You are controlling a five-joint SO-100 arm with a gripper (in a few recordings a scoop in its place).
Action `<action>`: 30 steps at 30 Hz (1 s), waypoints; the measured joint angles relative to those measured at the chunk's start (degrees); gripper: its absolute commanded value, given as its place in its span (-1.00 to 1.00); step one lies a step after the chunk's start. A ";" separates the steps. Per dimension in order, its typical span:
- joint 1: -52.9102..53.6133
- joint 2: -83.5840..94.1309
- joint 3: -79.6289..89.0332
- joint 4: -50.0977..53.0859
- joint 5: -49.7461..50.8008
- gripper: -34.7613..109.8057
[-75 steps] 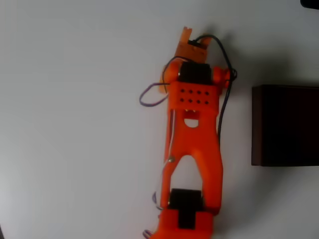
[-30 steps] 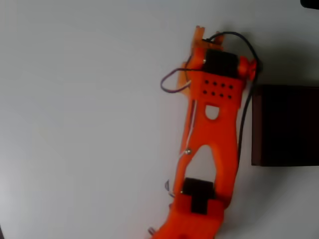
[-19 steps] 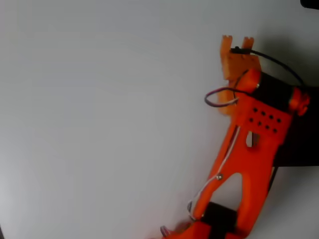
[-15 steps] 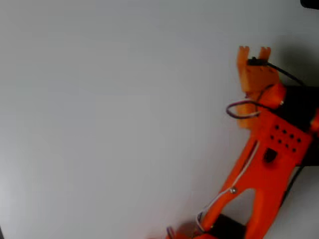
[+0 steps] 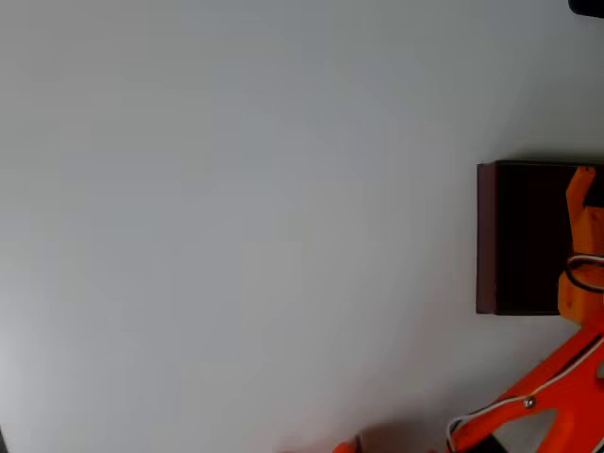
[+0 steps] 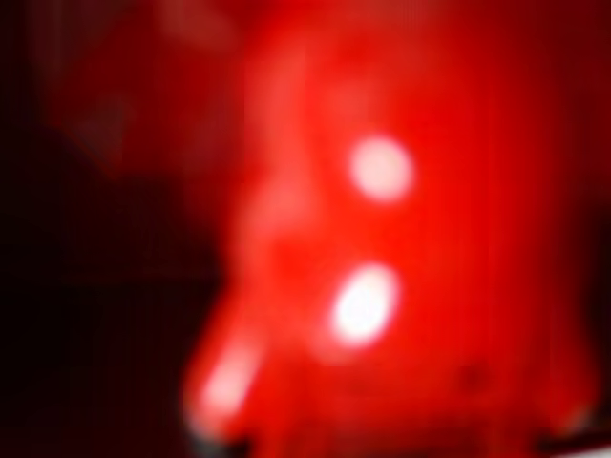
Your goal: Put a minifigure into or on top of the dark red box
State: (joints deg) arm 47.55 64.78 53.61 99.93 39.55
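One big dark red box (image 5: 487, 236) sits by the right edge. My orange gripper (image 5: 582, 203) hangs over it. Wrist view: blurry shiny red thing (image 6: 382, 248), maybe the minifigure. I cannot tell the grip.

Table (image 5: 236, 208): smooth, matt, pale grey-white, no texture visible. Dark red box (image 5: 487, 236): maroon wall, dull satin finish, inside near-black and matt; material cannot be told. Arm (image 5: 557, 377): orange plastic, slightly shiny, with white and dark rubbery cable. Wrist view: blurred red surface (image 6: 382, 267), glossy, bright round highlights, plastic-like; too blurred to identify.
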 measured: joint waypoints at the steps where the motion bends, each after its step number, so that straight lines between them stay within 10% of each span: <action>1: 0.00 -0.88 0.00 0.00 -0.09 -0.44; 18: -2.37 0.26 3.87 -0.26 1.05 -0.22; 30: -12.48 41.66 41.75 -11.16 -3.96 -0.24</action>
State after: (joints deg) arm 35.07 106.44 95.36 88.77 35.60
